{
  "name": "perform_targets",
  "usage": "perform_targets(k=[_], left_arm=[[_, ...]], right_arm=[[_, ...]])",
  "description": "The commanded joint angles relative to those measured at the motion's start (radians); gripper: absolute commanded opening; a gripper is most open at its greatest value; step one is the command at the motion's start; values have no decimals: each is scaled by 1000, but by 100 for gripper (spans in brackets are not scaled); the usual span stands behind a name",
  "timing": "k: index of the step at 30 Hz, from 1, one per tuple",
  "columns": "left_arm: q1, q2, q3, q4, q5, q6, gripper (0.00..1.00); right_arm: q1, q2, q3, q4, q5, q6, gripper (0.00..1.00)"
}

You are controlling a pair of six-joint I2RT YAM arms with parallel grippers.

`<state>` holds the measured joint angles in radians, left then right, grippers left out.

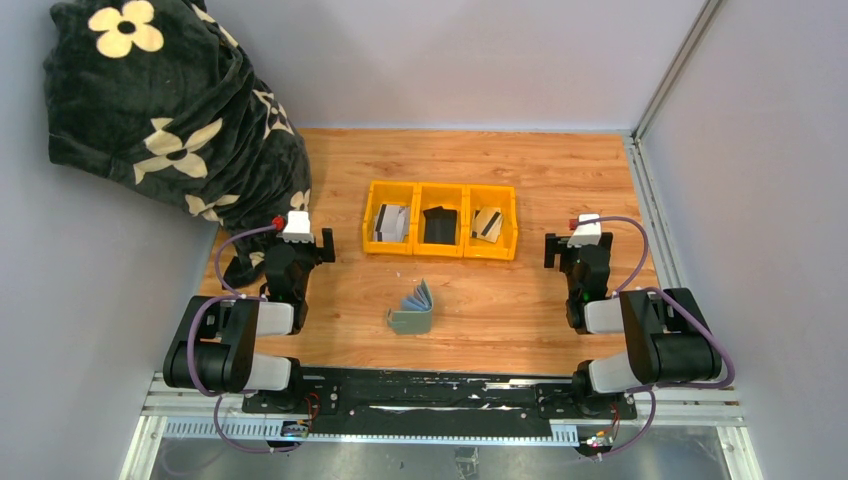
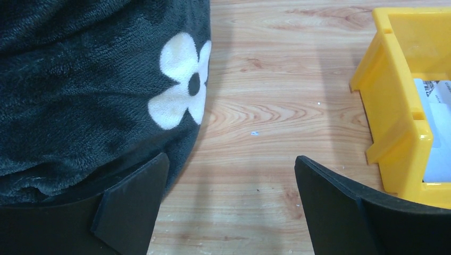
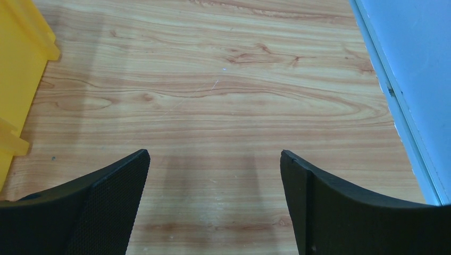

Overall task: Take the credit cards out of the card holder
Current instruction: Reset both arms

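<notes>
Gaping wide, empty — left tool (image 2: 231, 159), right tool (image 3: 214, 154); card holder (image 1: 411, 318) between — untouched

Open sage card holder (image 1: 411, 318) sits before tray (image 1: 440, 185) holding credit cards (image 1: 391, 223).

The worktop (image 1: 520, 290) is orange-brown wood with wavy lines, and the tray (image 1: 441, 184) is bright yellow. The soft blanket (image 1: 150, 100) is very dark, almost black, with big cream flowers that have dark middles. The card holder (image 1: 411, 318) is grey-green with light blue leaves inside, the credit cards (image 1: 390, 223) are grey-white, black, and tan with a dark stripe, and the left fingers (image 2: 133, 207) and right fingers (image 3: 95, 207) are black.
</notes>
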<state>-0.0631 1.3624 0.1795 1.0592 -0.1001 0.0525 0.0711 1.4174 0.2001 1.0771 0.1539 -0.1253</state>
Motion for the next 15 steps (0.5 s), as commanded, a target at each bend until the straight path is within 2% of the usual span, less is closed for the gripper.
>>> perform_targets(k=[1,15], left_arm=[[-4,7,18,8,-13,7,100],[-4,5,17,7,-15,6,100]], right_arm=[[-16,8,19,-6,36,12,96],[-14,6,20,-12,-23,-11,96]])
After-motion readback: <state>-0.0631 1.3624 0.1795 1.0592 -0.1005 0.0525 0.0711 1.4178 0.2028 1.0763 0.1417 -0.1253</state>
